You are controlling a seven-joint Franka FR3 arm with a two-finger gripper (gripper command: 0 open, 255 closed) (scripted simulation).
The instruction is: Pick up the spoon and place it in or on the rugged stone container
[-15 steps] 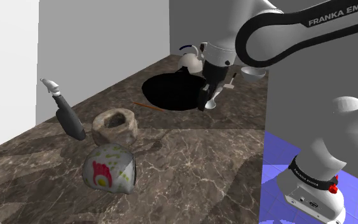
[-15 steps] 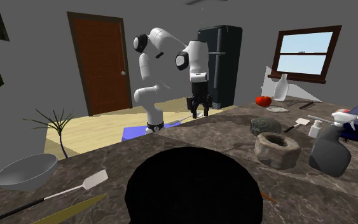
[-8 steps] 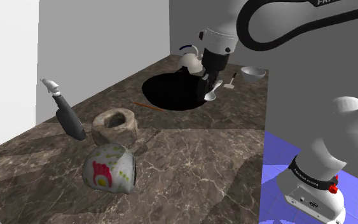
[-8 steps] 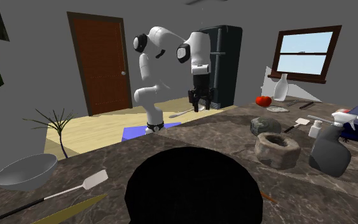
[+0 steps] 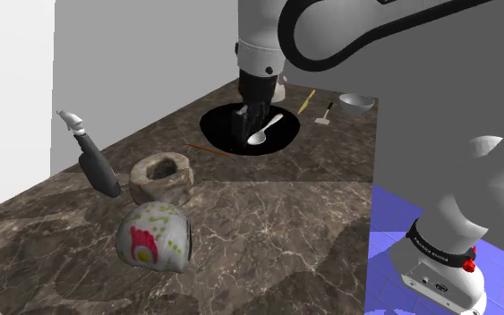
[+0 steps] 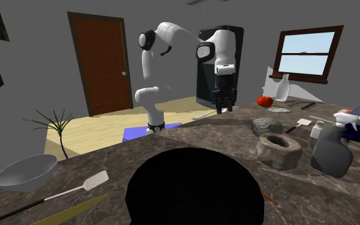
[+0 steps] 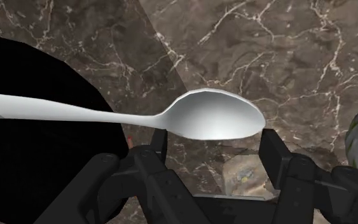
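My black gripper (image 5: 246, 123) is shut on a silver spoon (image 5: 262, 133) and holds it level in the air over the edge of a round black area (image 5: 227, 131). In the wrist view the spoon (image 7: 203, 116) lies across the fingertips (image 7: 271, 150), its bowl clasped between them and its handle sticking out sideways. The rough tan stone container (image 5: 162, 175) stands on the marble counter, well towards the shoulder view's lower left of the gripper. In the second exterior view the gripper (image 6: 223, 106) hangs behind and to the left of the container (image 6: 279, 149).
A dark spray bottle (image 5: 95, 161) leans beside the container. A painted mug (image 5: 156, 235) lies on its side nearer the camera. A small bowl (image 5: 355, 103), a spatula (image 5: 325, 113) and a yellow utensil (image 5: 307, 99) sit at the counter's far end. The counter (image 5: 277, 224) ends at the shoulder view's right.
The arm has carried the spoon to the shoulder view's left, from near the far utensils to over the black area, closer to the stone container. The grip on the spoon is unchanged.
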